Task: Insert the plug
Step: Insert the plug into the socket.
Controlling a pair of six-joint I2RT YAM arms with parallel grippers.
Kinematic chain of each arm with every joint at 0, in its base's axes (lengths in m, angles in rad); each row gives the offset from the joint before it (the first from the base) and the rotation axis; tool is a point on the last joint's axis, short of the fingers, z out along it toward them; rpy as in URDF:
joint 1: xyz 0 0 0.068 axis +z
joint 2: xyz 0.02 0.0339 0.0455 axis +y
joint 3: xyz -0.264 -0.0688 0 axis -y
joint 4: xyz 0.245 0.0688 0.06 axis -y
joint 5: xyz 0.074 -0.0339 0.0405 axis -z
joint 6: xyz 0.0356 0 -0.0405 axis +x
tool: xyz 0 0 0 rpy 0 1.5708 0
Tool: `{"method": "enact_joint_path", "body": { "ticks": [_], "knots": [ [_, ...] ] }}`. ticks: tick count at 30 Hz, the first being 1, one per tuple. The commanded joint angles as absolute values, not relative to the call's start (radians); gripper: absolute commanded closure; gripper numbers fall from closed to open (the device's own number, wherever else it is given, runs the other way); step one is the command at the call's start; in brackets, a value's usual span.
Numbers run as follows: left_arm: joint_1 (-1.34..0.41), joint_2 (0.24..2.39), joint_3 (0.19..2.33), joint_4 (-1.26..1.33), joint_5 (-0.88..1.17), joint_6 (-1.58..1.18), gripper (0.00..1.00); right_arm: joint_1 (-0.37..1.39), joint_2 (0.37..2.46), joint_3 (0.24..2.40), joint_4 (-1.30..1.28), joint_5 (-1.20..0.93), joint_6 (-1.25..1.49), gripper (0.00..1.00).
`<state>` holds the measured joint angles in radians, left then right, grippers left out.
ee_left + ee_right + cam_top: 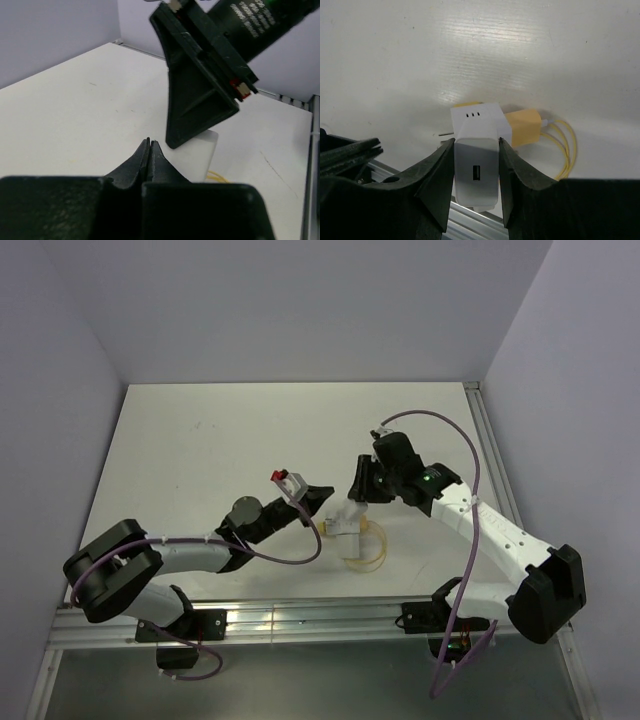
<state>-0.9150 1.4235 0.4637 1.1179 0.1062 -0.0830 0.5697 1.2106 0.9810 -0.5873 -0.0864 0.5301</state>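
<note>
My right gripper (476,142) is shut on a white USB charger plug (476,172), one finger on each side. The plug sits against a white adapter cube (475,116) lying on the table. A yellow plug (525,127) with a looped yellow cable (566,150) is attached to the cube's right side. In the top view the right gripper (358,496) stands over the cube (345,527). My left gripper (320,496) is shut and empty, just left of the cube. In the left wrist view its tips (149,142) meet, with the white block (207,152) close behind.
A metal rail (300,616) runs along the table's near edge, also showing in the right wrist view (470,220). Another rail (492,450) lines the right side. The left gripper's dark fingers (350,150) show at the left of the right wrist view.
</note>
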Motion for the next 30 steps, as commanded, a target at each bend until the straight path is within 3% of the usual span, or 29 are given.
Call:
{"method": "enact_joint_path", "body": {
  "ticks": [1, 4, 6, 9, 10, 13, 19, 20, 30],
  "knots": [
    [-0.916, 1.433, 0.466, 1.147, 0.006, -0.123, 1.0, 0.581, 1.183, 0.968, -0.525, -0.075, 0.56, 1.0],
    [-0.916, 1.416, 0.515, 0.966, -0.133, -0.251, 1.0, 0.595, 1.164, 0.918, -0.46, -0.058, 0.581, 1.0],
    [-0.902, 1.413, 0.554, 0.846, -0.063, -0.304, 0.99, 0.597, 1.158, 0.893, -0.416, -0.051, 0.589, 1.0],
    [-0.882, 1.394, 0.577, 0.746, 0.07, -0.366, 0.76, 0.6, 1.155, 0.859, -0.379, -0.031, 0.598, 1.0],
    [-0.87, 1.382, 0.587, 0.7, 0.107, -0.405, 0.63, 0.6, 1.157, 0.848, -0.373, -0.029, 0.606, 1.0],
    [-0.816, 1.335, 0.609, 0.606, 0.135, -0.484, 0.45, 0.6, 1.155, 0.838, -0.367, -0.025, 0.609, 1.0],
    [-0.824, 1.275, 0.62, 0.411, 0.091, -0.505, 0.32, 0.6, 1.15, 0.839, -0.368, -0.018, 0.604, 1.0],
    [-0.825, 1.282, 0.63, 0.372, 0.086, -0.505, 0.26, 0.6, 1.152, 0.839, -0.367, -0.02, 0.604, 1.0],
    [-0.844, 1.358, 0.698, 0.261, 0.143, -0.635, 0.13, 0.601, 1.141, 0.845, -0.391, -0.012, 0.598, 1.0]
  ]
}}
